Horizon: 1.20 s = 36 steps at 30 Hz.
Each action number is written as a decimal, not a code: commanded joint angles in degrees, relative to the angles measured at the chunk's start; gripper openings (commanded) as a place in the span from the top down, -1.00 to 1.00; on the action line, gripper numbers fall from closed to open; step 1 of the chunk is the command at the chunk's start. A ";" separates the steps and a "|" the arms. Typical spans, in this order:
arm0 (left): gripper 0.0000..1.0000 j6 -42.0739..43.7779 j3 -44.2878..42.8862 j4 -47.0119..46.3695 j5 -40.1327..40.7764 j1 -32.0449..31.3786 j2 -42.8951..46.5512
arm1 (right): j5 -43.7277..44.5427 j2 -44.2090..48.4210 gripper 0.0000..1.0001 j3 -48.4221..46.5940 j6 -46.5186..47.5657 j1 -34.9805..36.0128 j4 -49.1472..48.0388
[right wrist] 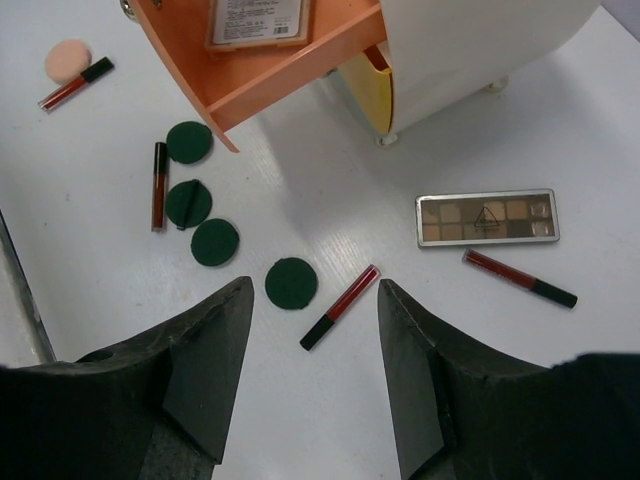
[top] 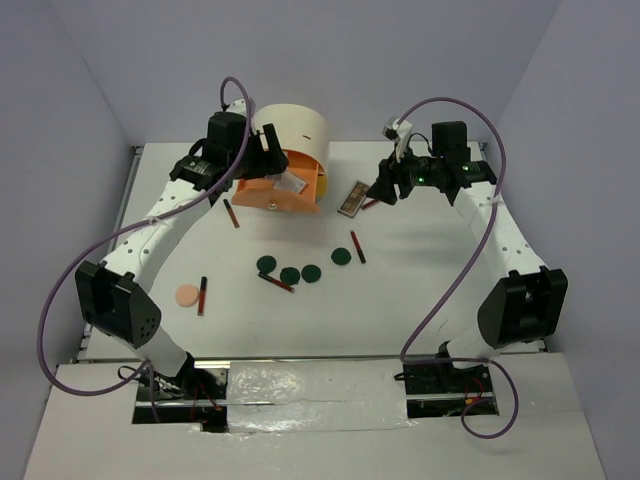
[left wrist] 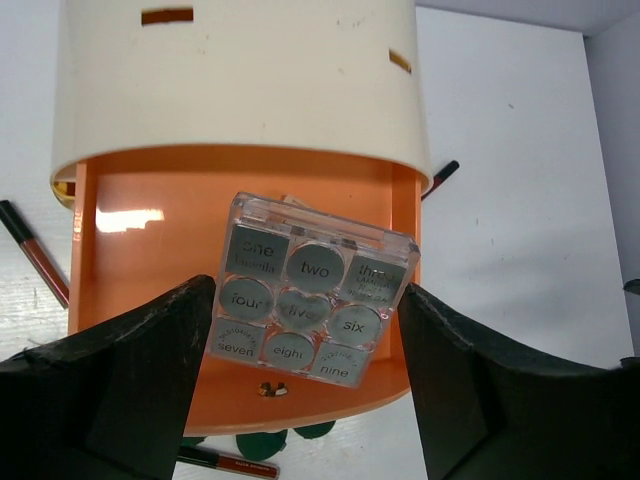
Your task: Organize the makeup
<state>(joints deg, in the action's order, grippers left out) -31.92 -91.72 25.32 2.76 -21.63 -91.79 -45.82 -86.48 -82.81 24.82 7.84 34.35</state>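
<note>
The left claw (left wrist: 303,320) is holding a square palette over the orange drawer (left wrist: 150,260), where another palette (left wrist: 310,300) is lying inside. The right claw (right wrist: 315,290) is hanging open, holding nothing, above a red stick (right wrist: 340,306) beside a green disc (right wrist: 291,283). Next it is probably going down for the stick, keeping away from the drawer's corner.

A flat white painted table (top: 430,300) sits enclosed by 3 plain pale lavender-grey walls (top: 400,50). A crinkled silvery sheet (top: 320,385) covers its near edge.
</note>
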 commanded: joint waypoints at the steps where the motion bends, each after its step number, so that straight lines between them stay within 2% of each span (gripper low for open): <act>1: -0.70 0.02 -3.64 -0.45 1.72 -0.08 1.52 | 0.56 -0.62 -0.22 -0.16 -1.35 -0.37 -1.13; 14: -0.73 -0.60 -2.41 -0.10 0.31 -0.08 1.17 | 1.79 -2.03 -0.28 -0.78 -1.53 -0.37 -0.86; 19: -0.71 0.28 -3.02 0.26 2.50 0.01 2.75 | 4.50 -3.34 -0.39 -1.30 -3.80 -0.37 -1.48; 23: -0.42 1.25 0.48 -1.67 7.94 0.18 9.06 | 11.61 -10.44 -0.54 -6.92 -15.19 -0.01 0.36; 24: -0.15 1.25 1.80 -2.46 8.74 0.44 10.65 | 13.46 -11.86 -0.57 -8.15 -17.94 0.16 0.80; 26: 0.15 1.34 7.24 -5.19 11.02 0.80 16.51 | 16.37 -14.41 -0.70 -10.53 -23.21 0.60 1.07; 27: 0.35 1.25 9.26 -6.06 11.73 1.06 18.64 | 20.82 -16.16 -0.80 -10.80 -29.07 1.12 0.03; 29: 0.46 0.81 15.59 -7.56 13.57 1.32 25.12 | 26.98 -17.93 -0.99 -12.55 -32.54 3.40 0.01; 30: 0.46 0.72 17.61 -7.92 14.10 1.59 27.08 | 32.32 -20.46 -0.99 -13.51 -33.94 4.20 0.28; 32: 0.41 -0.50 23.59 -7.22 15.07 1.68 33.04 | 36.75 -23.55 -0.99 -17.64 -34.92 5.78 2.11; 36: 0.07 -4.98 32.12 -3.72 17.79 1.94 41.41 | 44.84 -32.42 -0.99 -26.69 -37.47 8.86 5.20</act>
<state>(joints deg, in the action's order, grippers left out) -33.26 -63.66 20.60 17.08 -20.01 -53.39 -11.00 -116.16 -103.37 -7.55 14.50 37.34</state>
